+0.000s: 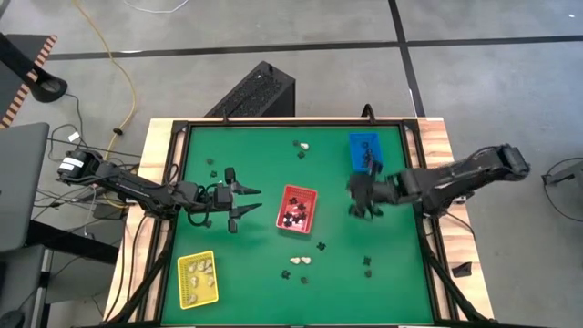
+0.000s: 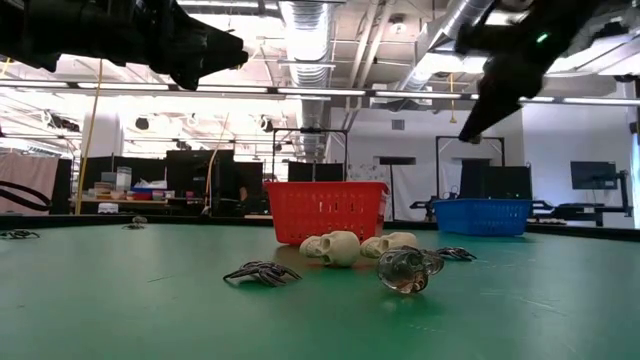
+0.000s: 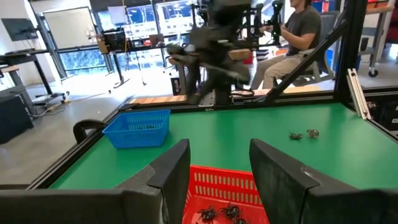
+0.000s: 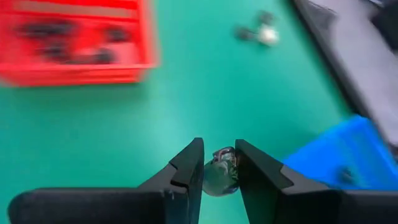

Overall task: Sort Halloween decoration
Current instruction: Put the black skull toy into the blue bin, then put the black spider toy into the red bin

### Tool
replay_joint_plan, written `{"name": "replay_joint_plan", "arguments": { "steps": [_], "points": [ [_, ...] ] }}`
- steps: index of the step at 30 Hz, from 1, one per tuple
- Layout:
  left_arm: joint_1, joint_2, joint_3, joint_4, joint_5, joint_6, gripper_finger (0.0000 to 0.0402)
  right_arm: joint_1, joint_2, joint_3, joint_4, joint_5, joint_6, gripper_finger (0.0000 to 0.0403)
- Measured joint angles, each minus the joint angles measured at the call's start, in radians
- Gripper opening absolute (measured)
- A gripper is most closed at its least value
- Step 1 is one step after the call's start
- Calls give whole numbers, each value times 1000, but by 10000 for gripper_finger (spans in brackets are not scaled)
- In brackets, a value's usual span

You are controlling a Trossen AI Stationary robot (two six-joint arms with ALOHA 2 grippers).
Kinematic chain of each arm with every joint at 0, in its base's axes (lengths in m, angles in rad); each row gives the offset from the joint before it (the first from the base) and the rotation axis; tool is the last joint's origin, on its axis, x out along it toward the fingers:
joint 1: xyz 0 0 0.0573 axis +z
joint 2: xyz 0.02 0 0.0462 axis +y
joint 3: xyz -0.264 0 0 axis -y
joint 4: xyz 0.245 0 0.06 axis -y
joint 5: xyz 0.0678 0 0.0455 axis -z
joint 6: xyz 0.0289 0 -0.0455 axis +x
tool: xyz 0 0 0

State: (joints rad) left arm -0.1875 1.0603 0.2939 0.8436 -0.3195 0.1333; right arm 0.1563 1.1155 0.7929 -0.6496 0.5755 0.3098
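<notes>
**With a clear piece pinched, the right arm is mid-carry beside the blue tray**

While the left gripper [image 1: 244, 202] waits with its fingers spread apart on the far side of the red tray [image 1: 298, 210] from the blue tray [image 1: 364, 148], the right gripper [image 4: 219, 169] is the one at work. Its two fingers are closed on a small, glassy, rounded decoration [image 4: 221, 170], seen clearly in the right wrist view, with the blue tray's corner close by. From above, the right gripper sits just beside the blue tray, on the side toward the red tray, and looks lifted off the green mat [image 1: 246, 155].

By my reading, the step in hand is the carry: the piece is picked and still needs delivering. The blue tray seems the likely destination, though that is a guess. The next move calls for swinging over the tray's rim and releasing inside its walls.

Other pieces remain loose: cream skulls [image 2: 333, 247] and a black spider [image 2: 262, 273] lie on the mat well apart from the blue tray, beyond the red one.
</notes>
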Motion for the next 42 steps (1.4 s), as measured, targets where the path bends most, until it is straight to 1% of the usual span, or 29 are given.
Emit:
{"name": "replay_joint_plan", "arguments": {
  "steps": [5, 10, 15, 18, 20, 23, 25, 28, 31, 34, 36, 39, 42],
  "points": [
    [0, 0, 0, 0, 0, -3, 157, -268, 5, 0, -44, -55, -79, 118],
    [0, 0, 0, 0, 0, -3, 157, -473, 56, 0, -43, -77, -93, 119],
    [0, 0, 0, 0, 0, -5, 157, -601, 108, 0, -32, -96, -109, 142],
    [0, 0, 0, 0, 0, -12, 157, -646, 130, 0, -15, -142, -118, 170],
    [0, 0, 0, 0, 0, -14, 157, -663, 137, 0, -6, -153, -140, 193],
    [0, 0, 0, -4, 0, -20, 157, -670, 129, 0, 7, -156, -161, 225],
    [0, 0, 0, -22, 0, -39, 157, -664, 108, 0, 5, -158, -161, 240],
    [1, 0, 0, -67, -4, -81, 157, -628, 61, 0, 19, -160, -148, 247],
    [1, 0, 0, -110, -14, -136, 157, -556, 12, -1, 67, -160, -122, 248],
    [1, 0, 0, -133, -40, -185, 157, -464, -25, -33, 190, -167, -119, 248],
    [1, 0, 0, -146, -54, -209, 157, -409, -25, -66, 302, -176, -118, 248],
    [1, 0, 0, -154, -86, -232, 157, -351, 6, -104, 454, -215, -117, 248],
    [1, 0, 0, -175, -133, -268, 157, -292, 49, -108, 514, -253, -124, 248]
  ]
}}
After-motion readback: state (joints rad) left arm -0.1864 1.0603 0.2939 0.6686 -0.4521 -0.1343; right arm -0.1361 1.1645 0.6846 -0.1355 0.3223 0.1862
